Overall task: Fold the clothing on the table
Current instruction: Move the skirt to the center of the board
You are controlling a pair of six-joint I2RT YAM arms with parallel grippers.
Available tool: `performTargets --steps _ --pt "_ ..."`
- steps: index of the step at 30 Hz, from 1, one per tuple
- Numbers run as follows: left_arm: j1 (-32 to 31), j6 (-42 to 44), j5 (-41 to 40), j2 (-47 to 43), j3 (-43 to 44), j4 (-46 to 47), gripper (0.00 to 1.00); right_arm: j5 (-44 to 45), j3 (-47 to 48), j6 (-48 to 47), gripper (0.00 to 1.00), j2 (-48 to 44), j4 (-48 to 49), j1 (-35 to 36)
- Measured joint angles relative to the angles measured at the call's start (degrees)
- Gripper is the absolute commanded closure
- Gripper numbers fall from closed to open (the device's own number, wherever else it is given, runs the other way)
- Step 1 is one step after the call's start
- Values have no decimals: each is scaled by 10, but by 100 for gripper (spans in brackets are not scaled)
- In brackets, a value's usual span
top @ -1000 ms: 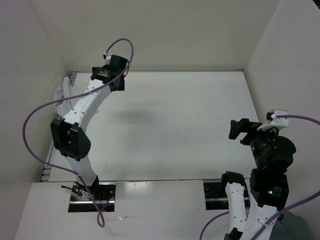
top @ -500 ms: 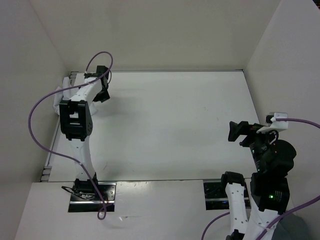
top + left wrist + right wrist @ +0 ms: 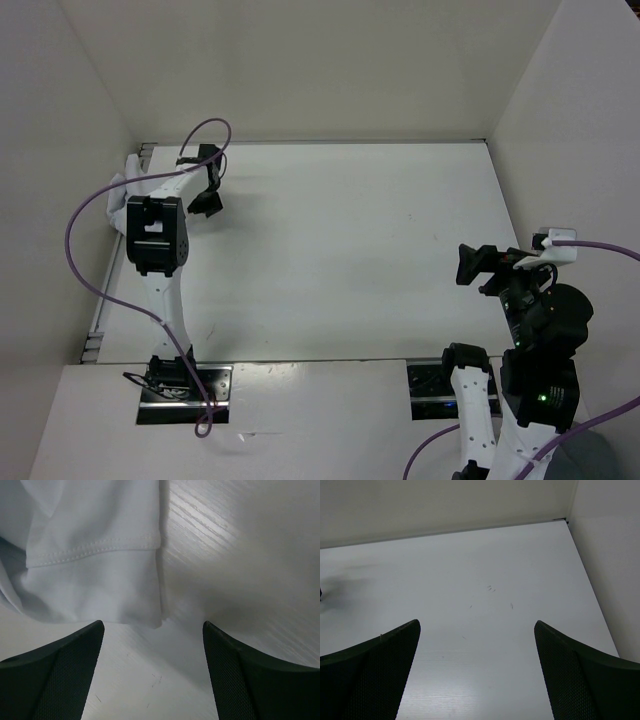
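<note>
White hemmed clothing [image 3: 95, 555] lies rumpled on matte table [image 3: 240, 555].

No writing to read

We find no legible text, label, brand or number on the clothing [image 3: 95, 545], the table [image 3: 350, 250] or the walls [image 3: 350, 70]. Any marking on the arms [image 3: 155, 235] is too small for us to tell.

Plain white walls [image 3: 330, 70] stand at the back, left and right — matte, softly and evenly lit.
</note>
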Motion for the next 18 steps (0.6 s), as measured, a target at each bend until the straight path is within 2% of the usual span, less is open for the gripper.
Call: performTargets --steps 3,13,14,15,17,18 --pt "1 3 -3 2 0 9 21 0 0 0 1 0 0 0" --pt "18 15 -14 6 -7 45 21 0 0 0 1 0 0 0" --pt "23 15 -14 6 -8 49 24 0 0 0 1 0 0 0" --pt "27 15 -13 6 -8 52 34 0 0 0 1 0 0 0" --pt "35 14 -7 6 -11 60 46 0 0 0 1 0 0 0" --pt "39 16 -2 6 -12 63 57 0 0 0 1 0 0 0"
